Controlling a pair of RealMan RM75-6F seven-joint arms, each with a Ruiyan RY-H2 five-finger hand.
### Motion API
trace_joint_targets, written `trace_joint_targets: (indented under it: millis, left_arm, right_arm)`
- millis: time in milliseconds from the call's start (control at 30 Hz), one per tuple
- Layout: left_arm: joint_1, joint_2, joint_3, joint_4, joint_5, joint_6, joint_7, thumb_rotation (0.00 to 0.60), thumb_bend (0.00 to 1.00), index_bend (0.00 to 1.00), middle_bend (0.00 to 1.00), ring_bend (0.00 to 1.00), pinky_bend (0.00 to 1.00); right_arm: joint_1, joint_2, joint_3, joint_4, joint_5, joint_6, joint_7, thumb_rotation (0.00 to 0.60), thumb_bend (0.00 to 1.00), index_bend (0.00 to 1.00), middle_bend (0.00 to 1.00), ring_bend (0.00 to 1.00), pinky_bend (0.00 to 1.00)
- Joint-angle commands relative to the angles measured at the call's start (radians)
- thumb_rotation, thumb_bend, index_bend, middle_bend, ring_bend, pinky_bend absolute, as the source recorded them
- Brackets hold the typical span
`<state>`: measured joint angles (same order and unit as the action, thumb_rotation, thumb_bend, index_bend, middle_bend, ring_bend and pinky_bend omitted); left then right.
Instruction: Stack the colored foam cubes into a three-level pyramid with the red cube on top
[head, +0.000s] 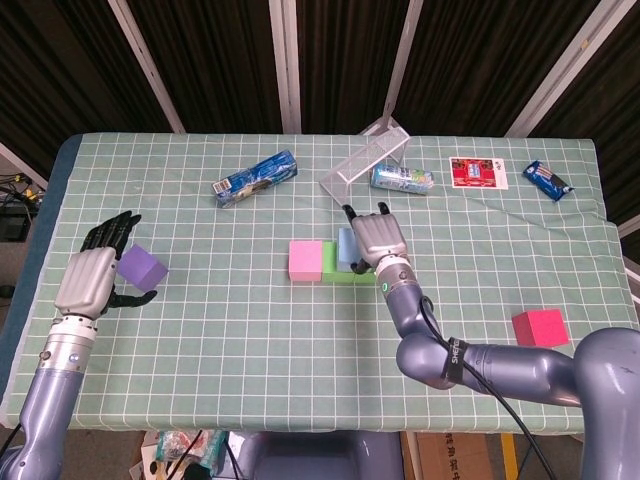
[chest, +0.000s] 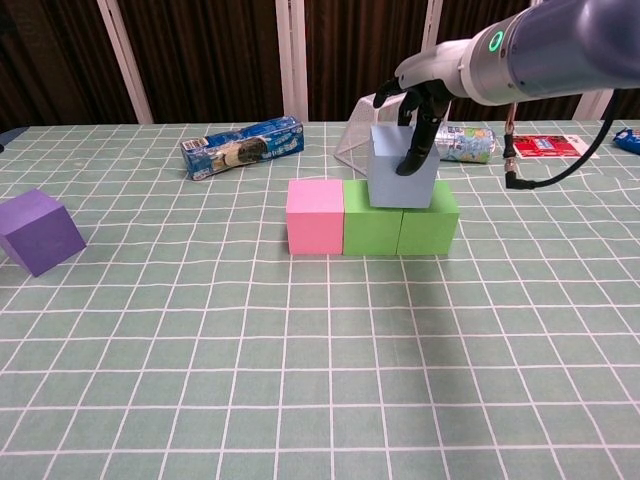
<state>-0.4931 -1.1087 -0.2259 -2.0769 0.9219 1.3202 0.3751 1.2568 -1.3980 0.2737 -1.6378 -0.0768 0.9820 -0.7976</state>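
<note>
The light blue cube (chest: 403, 179) is gripped by the right robot hand (chest: 413, 112) and rests on the two green cubes (chest: 400, 224), with the pink cube (chest: 315, 216) touching that row's left end. The purple cube (head: 141, 268) is seen just beside the left robot hand (head: 93, 275), whose fingers are spread and hold nothing. The red cube (head: 540, 327) lies well apart on the worktop (head: 250, 340), near its right edge.
</note>
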Motion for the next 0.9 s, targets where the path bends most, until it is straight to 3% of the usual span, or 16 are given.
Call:
trace_joint_targets:
  millis: [33,900]
  left_arm:
    - [0.0,0.0,0.001,-0.001,0.001,0.0,0.001,0.6,0.11,0.0,0.01,0.01,0.03]
    - [0.0,0.002,0.003,-0.004,0.002,0.0,-0.001,0.6,0.11,0.0,0.01,0.01,0.03]
  right_arm:
    - [0.0,-0.001,-0.002,0.001,-0.001,-0.002,0.002,0.6,0.3,0.0,0.42,0.3,0.0]
    - [0.01,0.014,-0.015,-0.006,0.013,0.0,0.001,0.6,0.3,0.0,0.42,0.3,0.0]
